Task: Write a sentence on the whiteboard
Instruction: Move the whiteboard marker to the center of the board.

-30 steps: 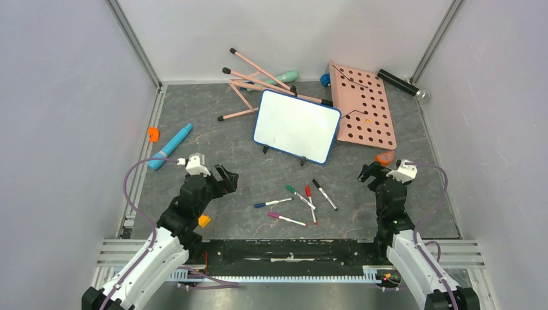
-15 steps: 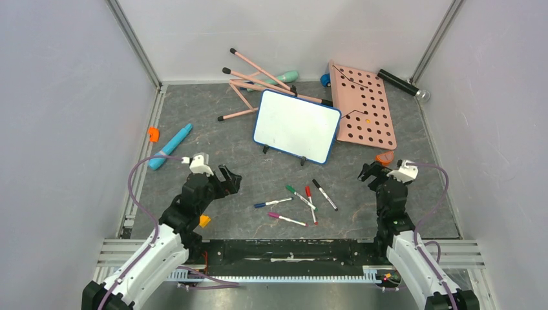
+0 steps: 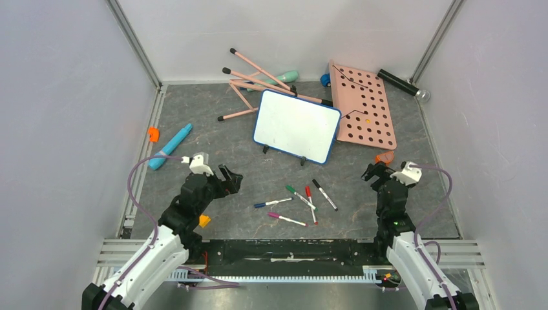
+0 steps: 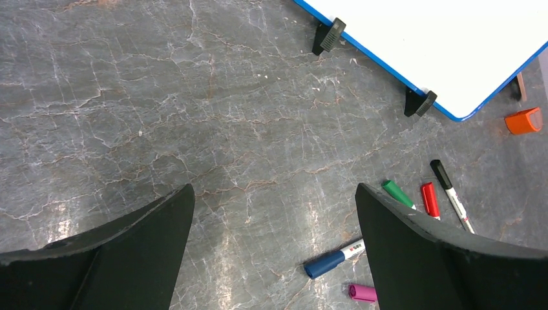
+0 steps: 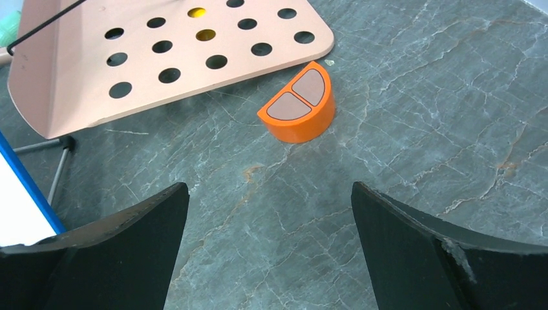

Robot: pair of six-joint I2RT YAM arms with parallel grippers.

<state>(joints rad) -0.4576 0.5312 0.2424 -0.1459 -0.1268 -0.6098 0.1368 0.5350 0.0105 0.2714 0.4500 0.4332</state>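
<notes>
My left end effector and right end effector are both wide open, empty. Blue-rimmed white whiteboard sits mid dark stone counter, blank, just beyond the scattered marker pens. Risk: pens bunched, I may snag two or roll one away.

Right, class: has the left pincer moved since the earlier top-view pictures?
Yes, slightly. Against the whiteboard, which stayed put, the open left pincer has slid a little to the right, toward the blue marker.
</notes>
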